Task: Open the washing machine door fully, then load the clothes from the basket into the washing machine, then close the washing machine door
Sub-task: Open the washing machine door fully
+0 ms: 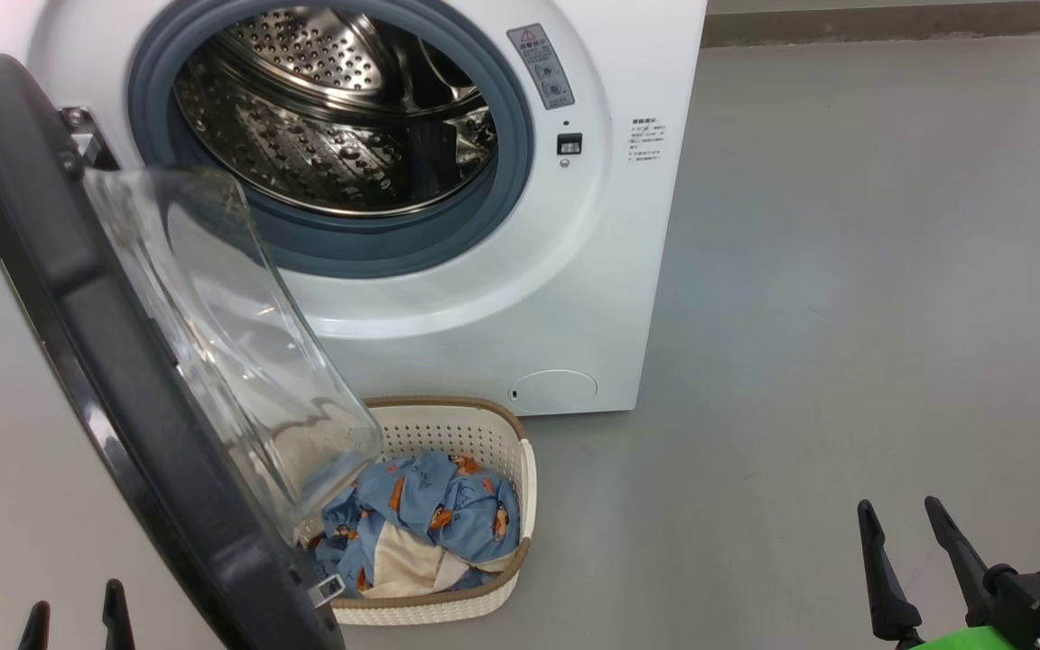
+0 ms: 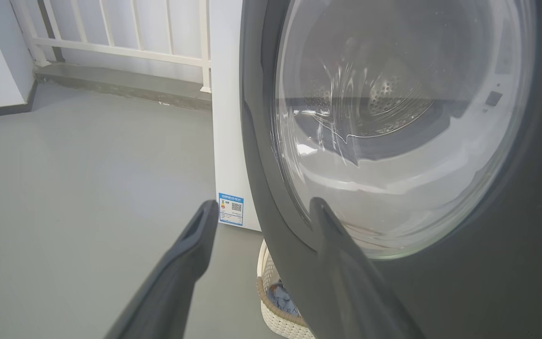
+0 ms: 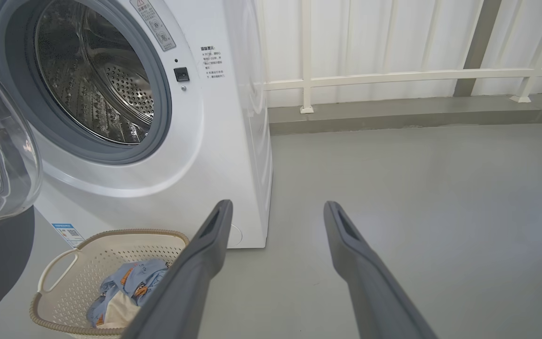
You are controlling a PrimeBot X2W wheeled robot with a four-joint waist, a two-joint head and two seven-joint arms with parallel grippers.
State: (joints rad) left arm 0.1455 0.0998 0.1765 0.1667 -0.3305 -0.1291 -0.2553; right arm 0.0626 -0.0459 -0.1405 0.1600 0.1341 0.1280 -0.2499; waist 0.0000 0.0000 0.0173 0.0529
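Closest to me, low on either side, are my own two grippers. The left gripper has its jaws spread wide and empty, just outside the washing machine door. In the left wrist view one finger overlaps the door's black ring; I cannot tell whether it touches. The right gripper hangs over bare grey floor, well apart from everything, jaws also spread and holding nothing.

Next comes the door, a glossy black ring around a clear glass bowl window. It stands swung out on its metal hinge at the machine's left side. Its face runs from the hinge towards me, and the bowl bulges to my right, over the basket.

That basket is cream-white and perforated, with a brown woven-look rim. It sits on the floor just before the machine's front, its long axis running from left to right. Inside lie the clothes, crumpled light blue fabric with small orange figures, and a cream cloth piece at the near side.

Farthest is the washing machine, white and boxy, standing near the floor's far edge by a white railing. Its steel drum faces me, ringed by a grey seal.
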